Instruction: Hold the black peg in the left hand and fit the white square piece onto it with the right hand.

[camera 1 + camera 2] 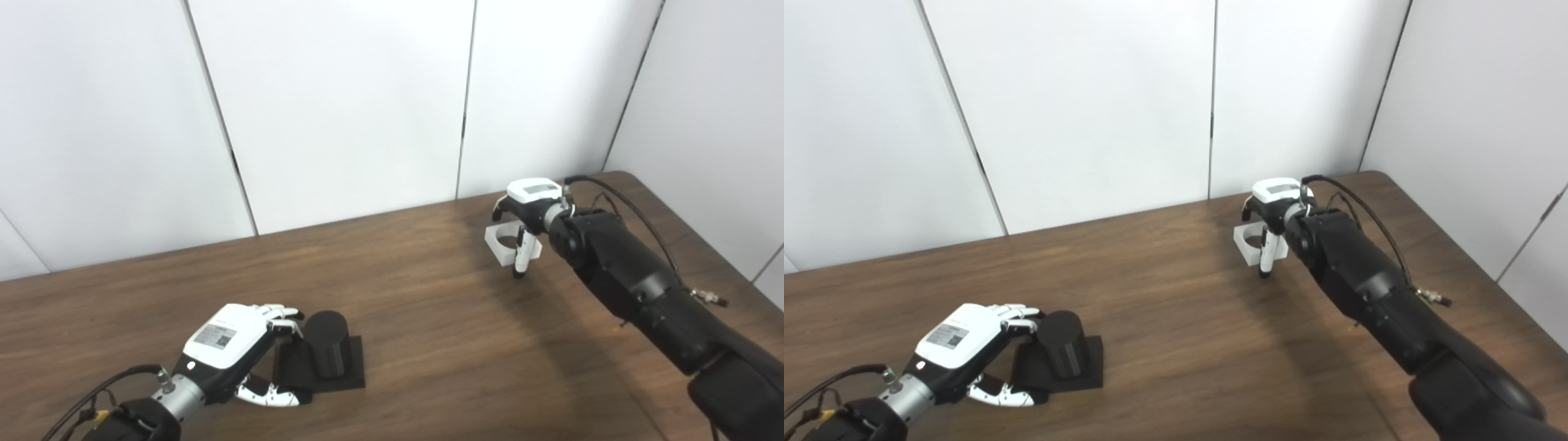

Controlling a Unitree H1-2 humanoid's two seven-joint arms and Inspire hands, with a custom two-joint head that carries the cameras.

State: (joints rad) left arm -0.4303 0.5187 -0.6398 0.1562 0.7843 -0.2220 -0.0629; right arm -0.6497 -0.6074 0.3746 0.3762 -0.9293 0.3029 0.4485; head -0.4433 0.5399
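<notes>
While the black peg (326,343) stands upright on its flat square black base (352,372) near the front left of the wooden table (416,306), the left hand (236,352) sits just beside it on its left. Fingers (283,313) curl around toward the peg's upper side, tips touching or nearly touching it; thumb (275,397) lies low along the base's front left corner. Fingers and thumb are apart, cupping the peg without clamping it; base looks flat on the table.

White square piece (503,244), with a round hole through its middle, is at the far right of the table, well apart from the peg. Right hand (528,211) is over it, palm down. One finger (520,257) reaches down along the piece's near edge, another dark fingertip shows at its far left side. Fingers are still open around the piece, closing. The piece is resting on the table.

Right forearm (631,282) runs in from the lower right, cable looped above it. White panel walls (343,104) stand behind the table.
</notes>
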